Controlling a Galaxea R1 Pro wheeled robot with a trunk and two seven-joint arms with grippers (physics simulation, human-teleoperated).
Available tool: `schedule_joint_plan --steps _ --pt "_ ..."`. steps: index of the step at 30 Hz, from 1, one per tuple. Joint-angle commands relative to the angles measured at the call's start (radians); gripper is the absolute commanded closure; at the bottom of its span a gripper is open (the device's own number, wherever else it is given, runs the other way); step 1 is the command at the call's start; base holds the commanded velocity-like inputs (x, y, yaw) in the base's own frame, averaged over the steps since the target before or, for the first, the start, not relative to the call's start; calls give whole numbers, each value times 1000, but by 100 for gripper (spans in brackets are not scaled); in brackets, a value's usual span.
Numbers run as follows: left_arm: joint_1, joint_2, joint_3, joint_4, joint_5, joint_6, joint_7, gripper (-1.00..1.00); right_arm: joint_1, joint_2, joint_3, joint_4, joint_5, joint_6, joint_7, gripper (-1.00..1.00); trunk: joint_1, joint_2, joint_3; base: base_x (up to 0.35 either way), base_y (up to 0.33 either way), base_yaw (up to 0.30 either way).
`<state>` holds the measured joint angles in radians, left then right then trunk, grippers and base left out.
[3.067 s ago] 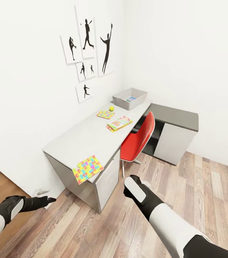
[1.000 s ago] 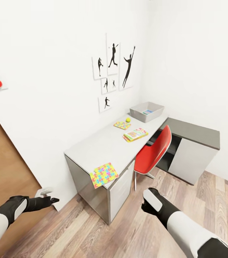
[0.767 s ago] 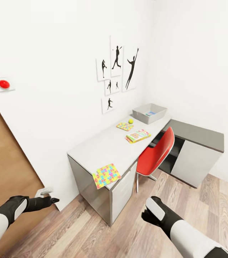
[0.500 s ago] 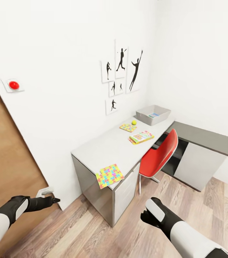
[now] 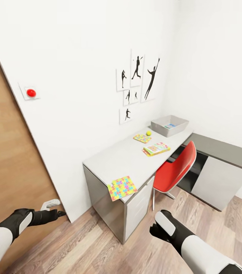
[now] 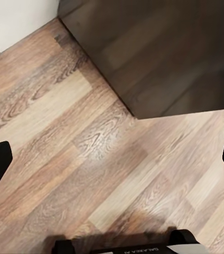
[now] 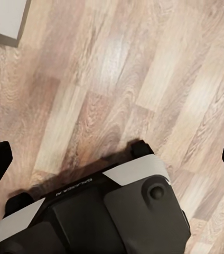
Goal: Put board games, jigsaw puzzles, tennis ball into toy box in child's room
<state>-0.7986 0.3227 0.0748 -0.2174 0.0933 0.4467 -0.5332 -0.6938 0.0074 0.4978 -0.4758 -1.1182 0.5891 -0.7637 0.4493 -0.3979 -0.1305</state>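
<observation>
Bench (image 5: 109, 160) runs long and pale grey from near centre out toward 1 o'clock along the white wall, its long axis pointing away from the robot; both arms hang low over the wood-plank floor, well apart from it. Larger puzzle (image 5: 121, 187), a thin mat of yellow, pink, blue and green pieces, lies at the near end, one corner overhanging the edge above the white drawers. Further along at 1 o'clock: smaller puzzle (image 5: 142, 138), tennis ball (image 5: 148, 133) just beyond it, small and yellow-green, and a flat game box (image 5: 156, 148) with yellow edges near the seat side. Toy box (image 5: 169, 126), light grey bin with sloping walls and thick rim, sits at the far end; something blue shows inside, too small to name. Red chair (image 5: 175, 171), smooth shell, tucked against the bench's right side. Right gripper (image 5: 156, 231) is at 5 o'clock; left gripper (image 5: 58, 214) at 8 o'clock is by the brown door and is the nearer one to the bench. Both wrist views show the fingers spread wide at the picture edges, released, nothing between them but floor. Judgement: robot must close on the bench before any grasp; the near puzzle is likely the first within reach, and being thin and flat it may be awkward to lift.
</observation>
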Motion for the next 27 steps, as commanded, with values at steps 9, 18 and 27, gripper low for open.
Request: schedule_joint_plan --steps 9,18,27 --pt "1 -9 7 -1 5 11 -2 -100 -1 -1 6 -1 -6 3 -6 -100 1 -2 12 0 -202 134" --pt "1 -17 7 0 5 10 -2 -100 0 -2 7 -1 -5 -12 -6 -100 1 -2 24 0 -111 117" --pt "1 -17 7 -1 4 10 -5 -100 8 -23 10 -1 -4 -81 -4 -100 1 -2 26 0 -6 18"
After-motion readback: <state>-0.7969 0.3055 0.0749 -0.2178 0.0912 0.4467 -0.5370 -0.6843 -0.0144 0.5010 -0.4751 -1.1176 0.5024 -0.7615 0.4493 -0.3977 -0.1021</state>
